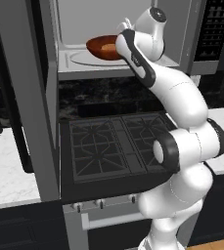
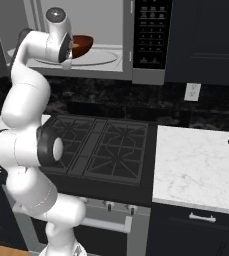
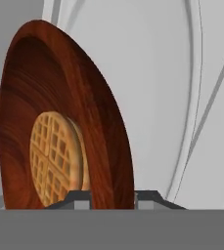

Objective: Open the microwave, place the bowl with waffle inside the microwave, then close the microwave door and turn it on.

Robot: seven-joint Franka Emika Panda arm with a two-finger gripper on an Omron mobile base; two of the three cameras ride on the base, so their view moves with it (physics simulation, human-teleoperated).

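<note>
The gripper (image 3: 111,195) pinches the rim of the bowl (image 1: 102,47), waffle (image 3: 56,158) inside, over the turntable (image 2: 102,56) at the arm's twelve o'clock within the microwave (image 2: 117,40); placing is underway, so lowering and releasing probably come next.

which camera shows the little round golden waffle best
The hand view: the small round golden-tan waffle is close up, grid pattern clear, lying in the glossy reddish-brown wooden bowl. In the left base view only an orange patch shows inside the bowl; the right base view gives a sliver beside the arm.
</note>
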